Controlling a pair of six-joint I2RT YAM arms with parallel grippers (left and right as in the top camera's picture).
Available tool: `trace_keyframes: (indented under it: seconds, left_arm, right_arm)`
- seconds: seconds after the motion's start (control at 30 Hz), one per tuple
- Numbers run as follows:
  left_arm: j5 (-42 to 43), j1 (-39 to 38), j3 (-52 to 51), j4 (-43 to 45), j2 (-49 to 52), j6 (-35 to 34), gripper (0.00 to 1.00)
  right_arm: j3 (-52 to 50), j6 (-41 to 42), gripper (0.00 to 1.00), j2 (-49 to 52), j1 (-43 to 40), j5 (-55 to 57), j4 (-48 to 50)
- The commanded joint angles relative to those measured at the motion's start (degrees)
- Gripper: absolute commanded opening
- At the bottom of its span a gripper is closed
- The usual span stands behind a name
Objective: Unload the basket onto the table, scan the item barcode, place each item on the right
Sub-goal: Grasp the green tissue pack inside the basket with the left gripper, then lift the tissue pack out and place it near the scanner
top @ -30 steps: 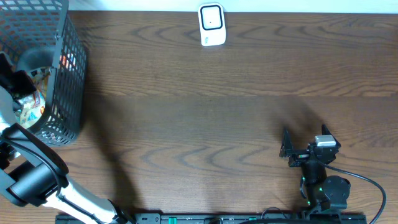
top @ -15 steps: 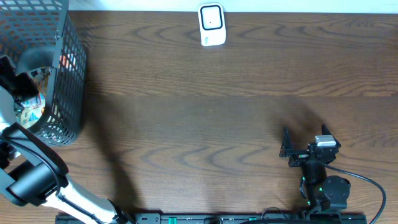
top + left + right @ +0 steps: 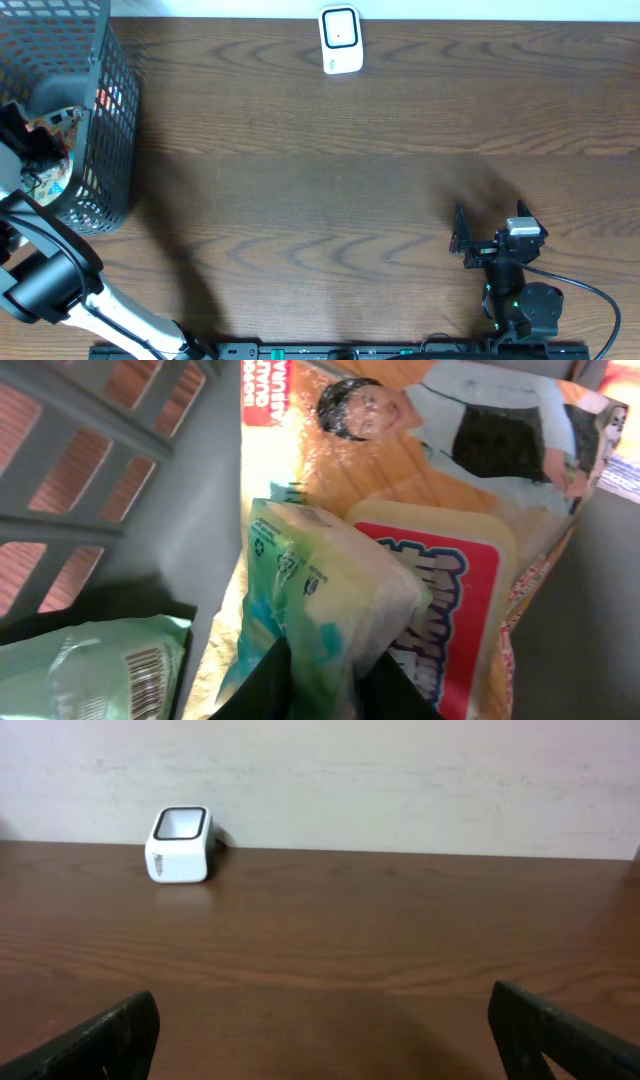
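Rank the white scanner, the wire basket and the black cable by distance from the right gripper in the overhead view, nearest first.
From the right gripper:
1. black cable, lower right.
2. white scanner, top centre.
3. wire basket, far left.

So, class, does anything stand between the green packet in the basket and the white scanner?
The left fingers pinch the green packet. Only the basket wall stands in the way, and the packet must be lifted over it. Beyond it, the table shows nothing before the scanner.

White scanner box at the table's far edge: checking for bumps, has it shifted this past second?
No. The white scanner box sits unchanged against the brown wooden table's far edge.
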State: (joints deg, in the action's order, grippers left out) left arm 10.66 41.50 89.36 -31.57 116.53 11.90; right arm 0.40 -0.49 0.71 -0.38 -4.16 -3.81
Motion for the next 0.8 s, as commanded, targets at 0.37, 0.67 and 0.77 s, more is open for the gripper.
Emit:
trace_keyframes:
  seconds: [0.37,0.67,0.77]
  left_arm:
    - [2.05,0.7,-0.09,-0.46,-2.73,-0.26,0.07]
    - [10.71,0.7,0.61,11.52,-16.02,-14.21,0.07]
    - [13.33,0.63,0.61,16.61,-21.79,-20.15,0.07]
  right_arm:
    - [-0.09,0.02,0.99,-0.33,0.44,0.2,-0.24]
    - [-0.09,0.02,0.99,-0.33,0.44,0.2,-0.24]
    - [-0.09,0.02,0.99,-0.33,0.44,0.2,-0.24]
